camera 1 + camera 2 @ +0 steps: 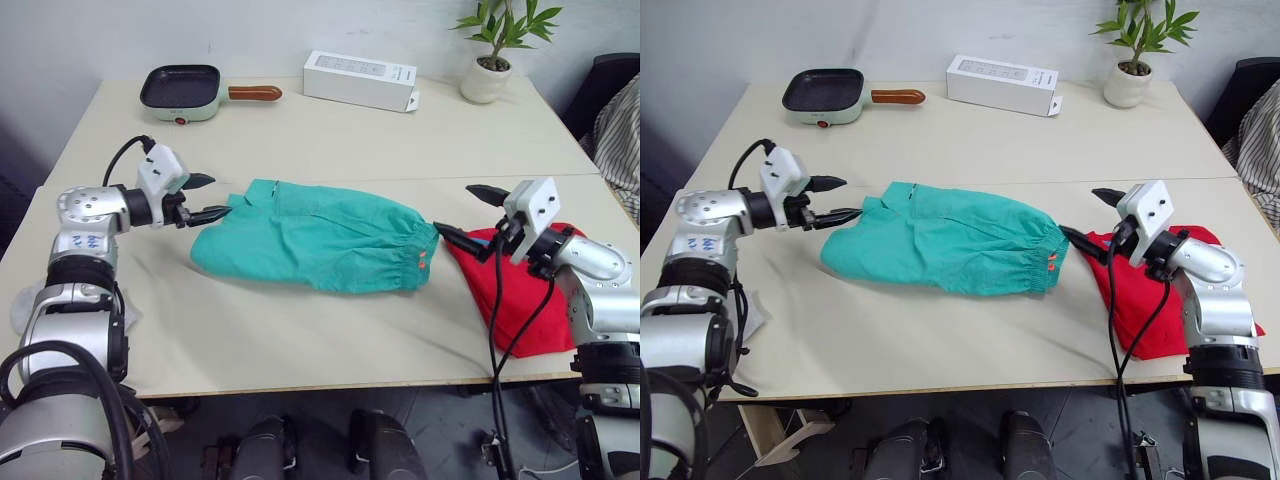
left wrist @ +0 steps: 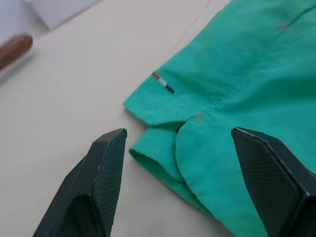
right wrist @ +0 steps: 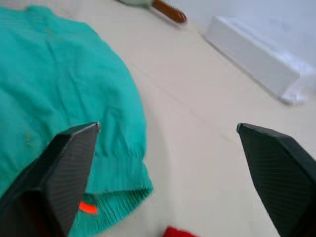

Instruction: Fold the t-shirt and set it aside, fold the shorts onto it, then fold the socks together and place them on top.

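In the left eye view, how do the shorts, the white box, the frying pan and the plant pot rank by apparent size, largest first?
1. shorts
2. white box and frying pan: look similar, and the pan's handle makes it unsure
3. plant pot

All but the shorts stand farther from the camera.

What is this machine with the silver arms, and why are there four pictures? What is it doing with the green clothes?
It is a robot with two arms, each ending in a black two-fingered pincer. Two pictures come from cameras in its head, looking down at the table. The other two come from cameras on its wrists, so the black fingers look big there.

Green shorts lie in the middle of the table. The left pincer is open at one end of them, and the right pincer is open at the other end, by the stretchy waistband. Neither holds anything. A folded red t-shirt lies under the right arm. Farther back are a small pan, a white box and a potted plant.
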